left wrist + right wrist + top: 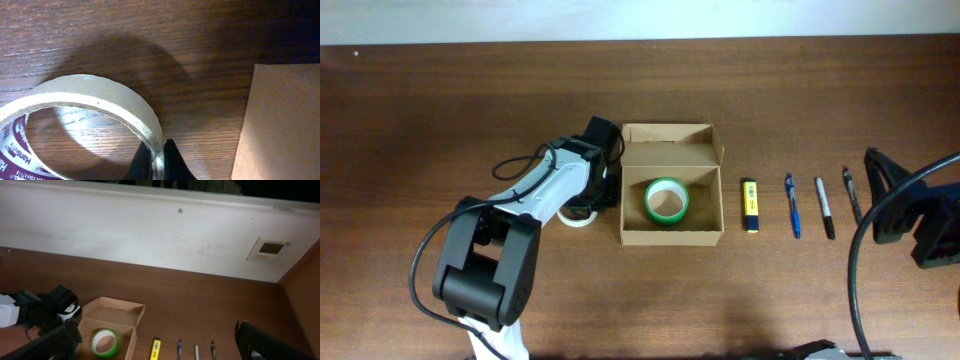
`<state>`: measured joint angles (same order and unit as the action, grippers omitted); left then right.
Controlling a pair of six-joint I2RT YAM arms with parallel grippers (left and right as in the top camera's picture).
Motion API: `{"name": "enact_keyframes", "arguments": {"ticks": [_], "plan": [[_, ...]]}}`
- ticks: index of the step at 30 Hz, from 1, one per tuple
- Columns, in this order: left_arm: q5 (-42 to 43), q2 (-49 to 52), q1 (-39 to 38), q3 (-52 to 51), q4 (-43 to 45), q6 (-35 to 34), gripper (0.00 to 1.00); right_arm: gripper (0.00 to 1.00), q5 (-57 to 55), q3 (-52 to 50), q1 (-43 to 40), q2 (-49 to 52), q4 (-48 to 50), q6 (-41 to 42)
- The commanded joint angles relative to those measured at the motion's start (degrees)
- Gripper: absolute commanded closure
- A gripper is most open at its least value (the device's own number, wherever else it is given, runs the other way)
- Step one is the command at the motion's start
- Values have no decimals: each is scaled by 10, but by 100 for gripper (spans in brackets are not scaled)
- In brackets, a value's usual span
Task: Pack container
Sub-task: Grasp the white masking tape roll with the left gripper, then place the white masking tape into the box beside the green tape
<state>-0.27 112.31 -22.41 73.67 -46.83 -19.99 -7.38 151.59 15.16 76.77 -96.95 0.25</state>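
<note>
Tan cardboard container (670, 236) sits open mid-tabletop (440, 90), a green tape roll (666, 201) inside; left hand (158, 157) clenched on the wall of a clear tape roll (100, 97) just beside it; right hand (155, 330) spread wide, grasping nothing.

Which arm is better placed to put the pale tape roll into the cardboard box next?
Left. The left gripper is shut on the pale tape roll, right beside the container. The right gripper stands open and empty, far off beyond the pens.
</note>
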Motion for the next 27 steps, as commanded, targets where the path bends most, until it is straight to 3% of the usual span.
{"name": "enact_keyframes", "arguments": {"ticks": [1, 7, 18, 27], "plan": [[-28, -12, 0, 8, -26, -1, 98, 1, 7, -2, 2, 1, -4, 4], [-83, -127, 0, 53, -82, 21, 98, 1, 7, -2, 2, 1, -4, 0], [-88, -352, -3, 158, -132, 29, 98, 1, 7, -2, 2, 1, -4, 0], [-75, -340, -95, 158, -112, 35, 98, 1, 7, -2, 2, 1, -4, 0]]}}
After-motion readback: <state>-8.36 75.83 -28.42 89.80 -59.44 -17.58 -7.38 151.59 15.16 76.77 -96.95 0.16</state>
